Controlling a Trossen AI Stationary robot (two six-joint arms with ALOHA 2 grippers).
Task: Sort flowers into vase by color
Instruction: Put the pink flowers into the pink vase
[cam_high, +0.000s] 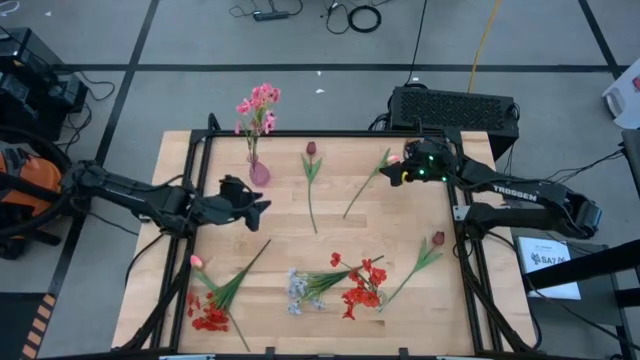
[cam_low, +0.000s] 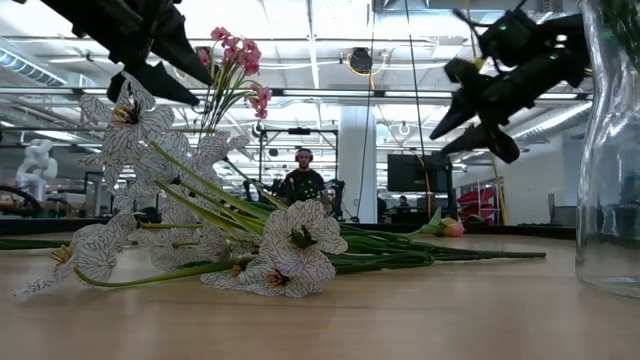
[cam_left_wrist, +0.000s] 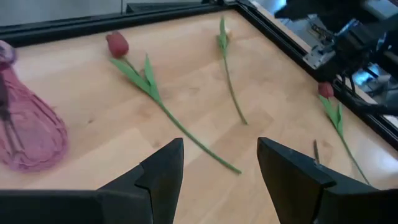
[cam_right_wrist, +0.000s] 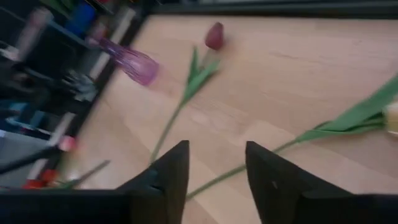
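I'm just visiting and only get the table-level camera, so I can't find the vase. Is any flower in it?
Observer: Yes. From above, the pink vase near the table's far edge holds a pink spray.
Operator: Is the claw at my upper right carrying something?
Observer: No. That's the right gripper. Its wrist camera shows open, empty fingers over the bare part of a green stem lying on the table.
Operator: And the other claw?
Observer: The left gripper hovers a little to the near side of the vase, apart from it, open and empty too.
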